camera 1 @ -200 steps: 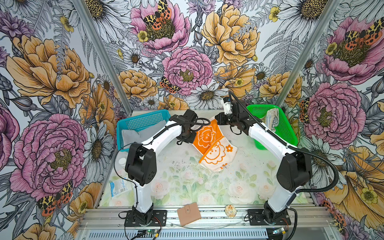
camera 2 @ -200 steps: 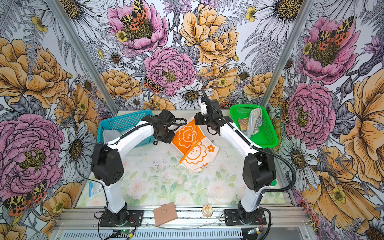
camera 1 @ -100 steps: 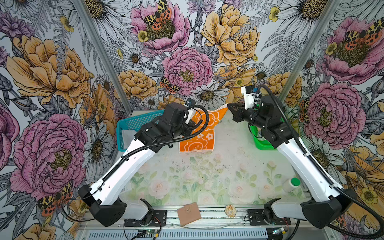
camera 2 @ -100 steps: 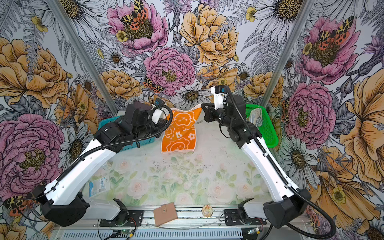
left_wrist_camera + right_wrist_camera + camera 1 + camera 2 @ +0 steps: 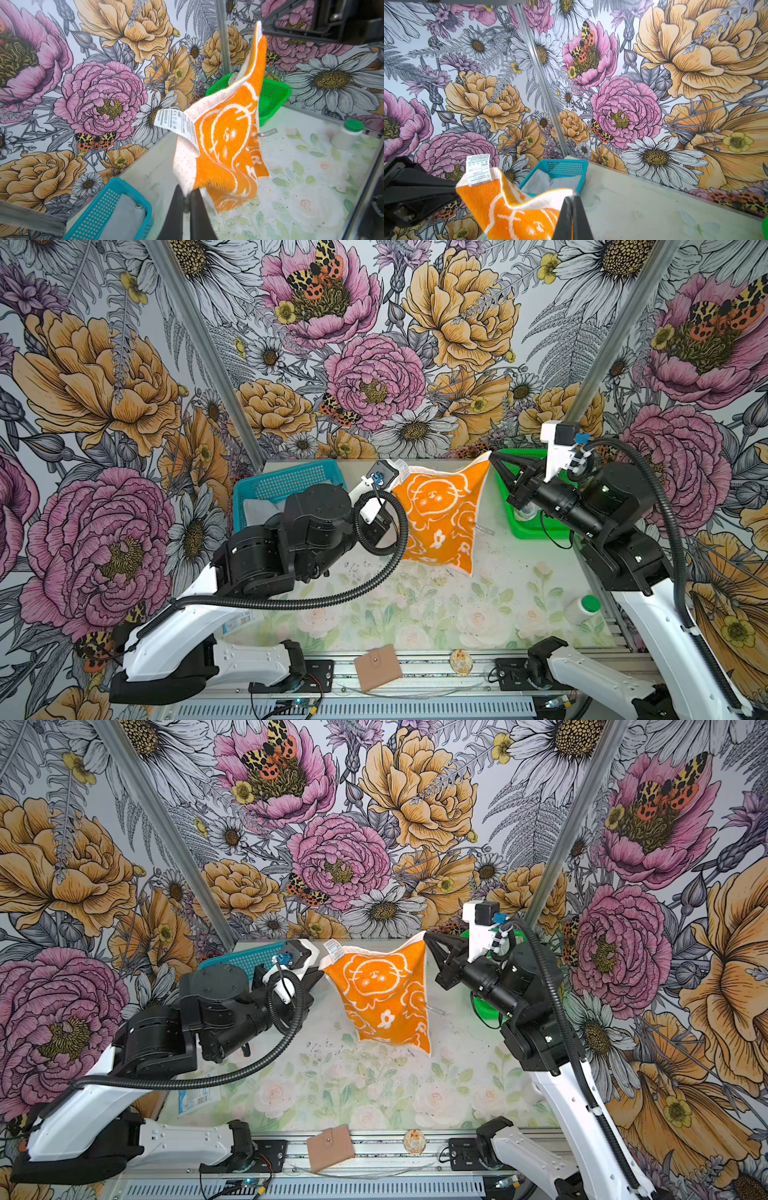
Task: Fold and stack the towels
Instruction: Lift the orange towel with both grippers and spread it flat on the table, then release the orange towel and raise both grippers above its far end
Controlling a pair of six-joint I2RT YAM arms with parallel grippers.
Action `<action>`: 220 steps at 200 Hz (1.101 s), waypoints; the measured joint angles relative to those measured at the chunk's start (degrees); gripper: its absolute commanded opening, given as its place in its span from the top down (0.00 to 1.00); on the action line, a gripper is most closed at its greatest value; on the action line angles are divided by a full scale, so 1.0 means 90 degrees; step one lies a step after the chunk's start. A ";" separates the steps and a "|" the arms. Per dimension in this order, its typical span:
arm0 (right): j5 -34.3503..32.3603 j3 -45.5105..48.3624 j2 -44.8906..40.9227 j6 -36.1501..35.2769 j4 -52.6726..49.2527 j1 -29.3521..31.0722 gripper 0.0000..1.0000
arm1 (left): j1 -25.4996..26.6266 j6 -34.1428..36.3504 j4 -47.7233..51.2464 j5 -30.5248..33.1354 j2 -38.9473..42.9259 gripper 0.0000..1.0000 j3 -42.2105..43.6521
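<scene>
A second ago the orange towel [image 5: 440, 518] lay rumpled on the surface [image 5: 415, 614]. We now find it raised and stretched as a hanging sheet, which we judge prepares it for laying flat and folding. From the left: one blue basket [image 5: 286, 479] holding one grey towel [image 5: 257, 510]; the left hand [image 5: 187, 192], clamped on the labelled upper corner; the right hand [image 5: 572, 199], clamped on the other upper corner; one green basket [image 5: 536, 531]. We count two towels for certain. A third may lie in the green basket, but the right arm hides most of it.
</scene>
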State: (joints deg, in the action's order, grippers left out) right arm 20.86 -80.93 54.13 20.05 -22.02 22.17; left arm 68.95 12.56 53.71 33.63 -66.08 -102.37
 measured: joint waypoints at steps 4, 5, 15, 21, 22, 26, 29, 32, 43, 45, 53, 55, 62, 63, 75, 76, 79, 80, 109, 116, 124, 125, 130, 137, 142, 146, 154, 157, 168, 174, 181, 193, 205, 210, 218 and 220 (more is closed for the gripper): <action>0.0000 -0.0002 -0.0051 0.0000 0.0000 0.0000 1.00 | 0.0073 0.0019 -0.0007 0.0053 0.0007 1.00 -0.0066; 0.0000 -0.0002 -0.0070 0.0000 0.0000 0.0000 1.00 | 0.0092 0.0039 -0.0007 0.0070 0.0010 1.00 -0.0090; -0.0010 -0.0002 -0.0175 -0.0002 0.0000 0.0000 1.00 | 0.0172 0.0117 -0.0036 0.0202 0.0010 1.00 -0.0221; -0.0029 -0.0010 -0.0231 -0.0007 0.0000 0.0000 1.00 | 0.0177 0.0168 -0.0085 0.0299 0.0010 1.00 -0.0270; -0.0032 -0.0010 -0.0233 -0.0007 0.0000 0.0000 1.00 | 0.0177 0.0182 -0.0102 0.0325 0.0007 1.00 -0.0277; -0.0061 -0.0022 -0.0260 -0.0019 0.0002 0.0000 1.00 | 0.0177 0.0219 -0.0141 0.0386 0.0007 1.00 -0.0287; -0.0083 -0.0027 -0.0262 -0.0024 0.0002 0.0000 1.00 | 0.0175 0.0243 -0.0170 0.0432 0.0005 1.00 -0.0291; -0.0107 -0.0032 -0.0265 -0.0029 0.0007 0.0000 1.00 | 0.0158 0.0282 -0.0204 0.0495 -0.0002 1.00 -0.0291; -0.0202 -0.0029 -0.0236 -0.0058 0.0012 0.0000 1.00 | 0.0041 0.0321 -0.0318 0.0607 -0.0044 1.00 -0.0282; -0.0219 -0.0027 -0.0223 -0.0070 0.0010 0.0000 1.00 | 0.0015 0.0323 -0.0333 0.0607 -0.0051 1.00 -0.0279; -0.0291 -0.0002 -0.0153 -0.0085 0.0017 0.0000 1.00 | -0.0185 0.0311 -0.0418 0.0644 -0.0102 1.00 -0.0236; -0.0301 0.0005 -0.0141 -0.0092 0.0019 0.0000 1.00 | -0.0243 0.0306 -0.0432 0.0648 -0.0117 1.00 -0.0221; -0.0364 0.0070 -0.0066 -0.0121 0.0041 0.0000 1.00 | -0.0549 0.0236 -0.0495 0.0622 -0.0168 1.00 -0.0114; -0.0374 0.0090 -0.0046 -0.0124 0.0051 0.0000 1.00 | -0.0588 0.0221 -0.0503 0.0617 -0.0172 1.00 -0.0100; -0.0471 0.0289 0.0100 -0.0172 0.0075 0.0000 1.00 | -0.1224 0.0017 -0.0605 0.0466 -0.0233 1.00 0.0202; -0.0476 0.0304 0.0112 -0.0180 0.0078 0.0000 1.00 | -0.1304 -0.0022 -0.0627 0.0425 -0.0245 1.00 0.0250; -0.0495 0.0369 0.0158 -0.0192 0.0087 0.0002 1.00 | -0.1460 -0.0068 -0.0658 0.0342 -0.0253 1.00 0.0340; -0.0503 0.0384 0.0165 -0.0192 0.0087 0.0002 1.00 | -0.1532 -0.0083 -0.0670 0.0328 -0.0257 1.00 0.0389; -0.0712 0.1081 0.0721 -0.0391 0.0189 0.0034 1.00 | -0.2841 -0.0770 -0.0962 -0.0474 -0.0532 1.00 0.1462; -0.0777 0.1297 0.0896 -0.0444 0.0236 0.0034 1.00 | -0.3094 -0.0974 -0.1088 -0.0690 -0.0661 1.00 0.1736; -0.0852 0.1525 0.1061 -0.0495 0.0338 0.0034 1.00 | -0.3291 -0.1158 -0.1241 -0.0896 -0.0789 1.00 0.1994; -0.0862 0.1547 0.1073 -0.0505 0.0347 0.0034 1.00 | -0.3325 -0.1195 -0.1275 -0.0930 -0.0811 1.00 0.2040; -0.0911 0.1685 0.1175 -0.0527 0.0408 0.0034 1.00 | -0.3427 -0.1285 -0.1372 -0.1035 -0.0899 1.00 0.2193; -0.0984 0.1887 0.1333 -0.0568 0.0537 0.0029 1.00 | -0.3546 -0.1418 -0.1545 -0.1163 -0.1049 1.00 0.2397; -0.1039 0.2001 0.1426 -0.0583 0.0605 0.0027 1.00 | -0.3619 -0.1496 -0.1690 -0.1243 -0.1178 1.00 0.2533; -0.1086 0.2093 0.1501 -0.0619 0.0680 0.0022 1.00 | -0.3657 -0.1545 -0.1775 -0.1282 -0.1265 1.00 0.2603; -0.1163 0.2251 0.1656 -0.0658 0.0816 -0.0007 1.00 | -0.3733 -0.1637 -0.1945 -0.1365 -0.1506 1.00 0.2708; -0.1192 0.2305 0.1724 -0.0670 0.0872 -0.0017 1.00 | -0.3759 -0.1668 -0.2006 -0.1382 -0.1642 1.00 0.2727; -0.1287 0.2446 0.1948 -0.0721 0.1061 -0.0090 1.00 | -0.3823 -0.1744 -0.2239 -0.1440 -0.2018 1.00 0.2727; -0.1321 0.2501 0.2076 -0.0746 0.1192 -0.0134 1.00 | -0.3861 -0.1763 -0.2378 -0.1462 -0.2246 1.00 0.2720; -0.1355 0.2552 0.2234 -0.0775 0.1353 -0.0194 1.00 | -0.3895 -0.1766 -0.2511 -0.1472 -0.2492 1.00 0.2710; -0.1358 0.2635 0.2487 -0.0801 0.1676 -0.0311 1.00 | -0.3944 -0.1763 -0.2688 -0.1491 -0.2912 1.00 0.2659; -0.1338 0.2681 0.2800 -0.0814 0.2016 -0.0454 1.00 | -0.3988 -0.1744 -0.2846 -0.1513 -0.3320 1.00 0.2540; -0.1333 0.2681 0.2941 -0.0814 0.2127 -0.0515 1.00 | -0.4002 -0.1739 -0.2902 -0.1518 -0.3483 1.00 0.2470; -0.1333 0.2676 0.3167 -0.0816 0.2300 -0.0602 1.00 | -0.4027 -0.1734 -0.2970 -0.1537 -0.3745 1.00 0.2314; -0.1336 0.2676 0.3201 -0.0816 0.2324 -0.0617 1.00 | -0.4029 -0.1734 -0.2992 -0.1540 -0.3803 1.00 0.2273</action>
State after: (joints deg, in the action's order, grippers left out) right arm 8.84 -56.84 82.94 12.71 -1.10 16.62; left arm 32.69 -3.05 26.79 19.77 -100.31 -81.91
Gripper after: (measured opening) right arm 0.044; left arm 0.073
